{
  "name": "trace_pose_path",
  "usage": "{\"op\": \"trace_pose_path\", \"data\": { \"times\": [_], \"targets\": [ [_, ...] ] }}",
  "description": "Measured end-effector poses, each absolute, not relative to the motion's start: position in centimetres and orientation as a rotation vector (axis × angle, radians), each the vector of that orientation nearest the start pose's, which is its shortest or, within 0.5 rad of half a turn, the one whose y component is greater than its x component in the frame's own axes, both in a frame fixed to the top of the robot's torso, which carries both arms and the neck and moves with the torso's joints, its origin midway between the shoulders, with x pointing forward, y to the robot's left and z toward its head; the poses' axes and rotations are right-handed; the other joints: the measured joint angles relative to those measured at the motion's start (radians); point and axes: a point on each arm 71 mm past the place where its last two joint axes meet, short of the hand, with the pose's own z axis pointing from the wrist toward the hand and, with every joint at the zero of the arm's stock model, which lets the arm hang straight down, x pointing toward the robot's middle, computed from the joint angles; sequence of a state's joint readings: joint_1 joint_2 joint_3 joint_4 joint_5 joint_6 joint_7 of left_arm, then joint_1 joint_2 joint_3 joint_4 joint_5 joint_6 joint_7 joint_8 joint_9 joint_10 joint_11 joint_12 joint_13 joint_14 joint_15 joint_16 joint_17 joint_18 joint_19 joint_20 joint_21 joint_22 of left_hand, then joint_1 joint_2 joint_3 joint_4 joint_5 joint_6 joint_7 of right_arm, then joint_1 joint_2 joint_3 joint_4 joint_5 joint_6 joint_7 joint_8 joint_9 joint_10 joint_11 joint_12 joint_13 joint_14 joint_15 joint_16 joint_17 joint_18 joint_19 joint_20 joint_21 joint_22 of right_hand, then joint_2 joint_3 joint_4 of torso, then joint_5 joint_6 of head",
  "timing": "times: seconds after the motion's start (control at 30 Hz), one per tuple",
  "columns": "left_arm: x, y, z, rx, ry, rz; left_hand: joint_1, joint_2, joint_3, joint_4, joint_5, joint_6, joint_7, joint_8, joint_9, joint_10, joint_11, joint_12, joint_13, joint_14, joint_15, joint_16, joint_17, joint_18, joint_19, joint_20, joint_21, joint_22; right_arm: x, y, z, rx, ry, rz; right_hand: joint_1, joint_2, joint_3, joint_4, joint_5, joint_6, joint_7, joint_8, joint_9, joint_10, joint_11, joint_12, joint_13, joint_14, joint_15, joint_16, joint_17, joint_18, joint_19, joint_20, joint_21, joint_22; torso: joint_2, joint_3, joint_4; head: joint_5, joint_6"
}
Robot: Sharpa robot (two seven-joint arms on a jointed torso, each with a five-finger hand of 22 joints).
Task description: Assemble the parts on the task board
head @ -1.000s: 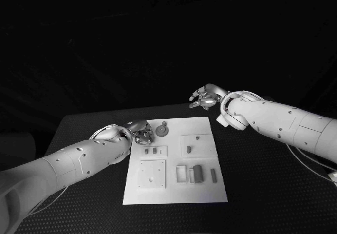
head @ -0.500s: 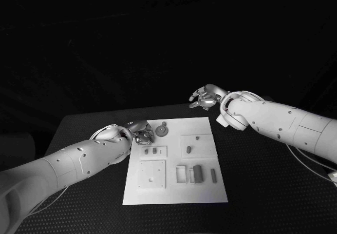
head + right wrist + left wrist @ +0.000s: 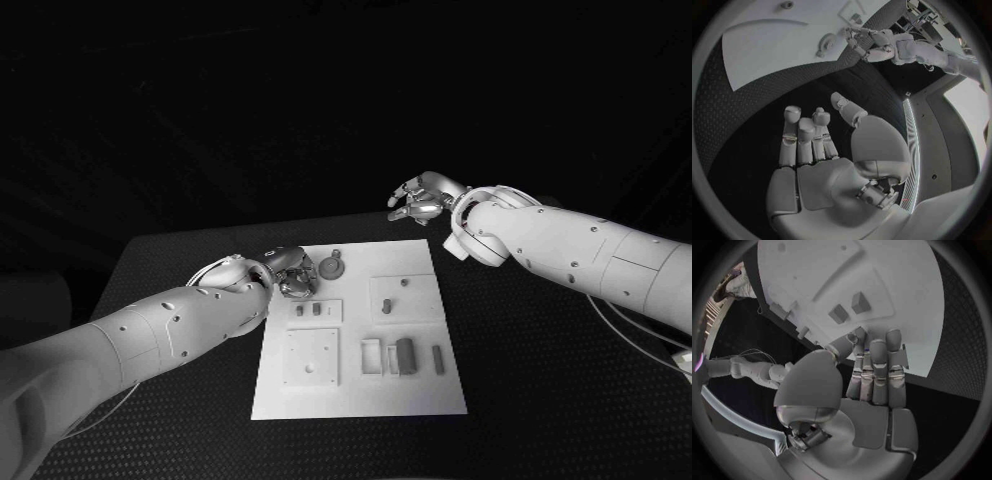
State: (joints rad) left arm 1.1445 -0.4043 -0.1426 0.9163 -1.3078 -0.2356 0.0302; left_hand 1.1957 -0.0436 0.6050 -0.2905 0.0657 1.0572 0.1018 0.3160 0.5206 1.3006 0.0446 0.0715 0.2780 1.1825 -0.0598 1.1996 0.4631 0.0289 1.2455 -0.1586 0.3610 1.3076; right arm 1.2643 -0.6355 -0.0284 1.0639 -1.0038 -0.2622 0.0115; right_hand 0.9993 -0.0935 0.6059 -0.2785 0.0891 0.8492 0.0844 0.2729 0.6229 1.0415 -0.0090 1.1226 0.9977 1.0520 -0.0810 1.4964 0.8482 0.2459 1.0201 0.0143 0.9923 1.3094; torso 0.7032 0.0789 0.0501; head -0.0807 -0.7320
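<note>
The white task board (image 3: pixel 361 385) lies in the middle of the black table. A round grey part (image 3: pixel 333 267) with a short stem lies at its far left corner. My left hand (image 3: pixel 293 273) hovers right beside that part at the board's left edge. Its fingers stretch out side by side with the thumb near their tips, and nothing shows between them (image 3: pixel 873 365). Two small grey parts (image 3: pixel 849 308) stand on the board just past the fingertips. My right hand (image 3: pixel 421 200) hangs beyond the board's far edge, fingers loosely bent and holding nothing (image 3: pixel 817 145).
Other grey parts sit on the board: two small blocks (image 3: pixel 307 310), a piece (image 3: pixel 391 305) in the right recess, and upright pieces (image 3: pixel 405 355) near the front. The right wrist view shows the board (image 3: pixel 767 45), the round part (image 3: pixel 824 45) and my left hand (image 3: pixel 873 42).
My left hand has edged a little to the right, closer to the round part. The right hand has hardly moved.
</note>
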Motion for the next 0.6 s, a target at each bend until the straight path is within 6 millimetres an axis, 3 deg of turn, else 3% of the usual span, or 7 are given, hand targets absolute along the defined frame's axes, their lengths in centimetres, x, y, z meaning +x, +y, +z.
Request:
{"op": "trace_pose_path", "data": {
  "times": [0.6],
  "targets": [
    [54.97,14.15,-27.96,0.13,1.869,-0.613,-0.001,-0.004,-0.001,-0.001,0.0,-0.002,0.002,0.0,0.003,0.002,0.002,0.0,0.001,0.0,0.0,0.0,-0.003,0.0,0.0,0.0,0.0,0.0,57.5,-23.65,-17.53,0.305,1.683,0.713,0.0,0.0,0.0,0.0,0.0,0.0,0.0,0.0,0.0,0.0,0.0,0.0,-0.001,0.0,0.0,0.0,0.0,0.0,0.0,0.0,0.0,0.0,0.0,-0.0003,0.0,-0.002,0.001]
  ]
}}
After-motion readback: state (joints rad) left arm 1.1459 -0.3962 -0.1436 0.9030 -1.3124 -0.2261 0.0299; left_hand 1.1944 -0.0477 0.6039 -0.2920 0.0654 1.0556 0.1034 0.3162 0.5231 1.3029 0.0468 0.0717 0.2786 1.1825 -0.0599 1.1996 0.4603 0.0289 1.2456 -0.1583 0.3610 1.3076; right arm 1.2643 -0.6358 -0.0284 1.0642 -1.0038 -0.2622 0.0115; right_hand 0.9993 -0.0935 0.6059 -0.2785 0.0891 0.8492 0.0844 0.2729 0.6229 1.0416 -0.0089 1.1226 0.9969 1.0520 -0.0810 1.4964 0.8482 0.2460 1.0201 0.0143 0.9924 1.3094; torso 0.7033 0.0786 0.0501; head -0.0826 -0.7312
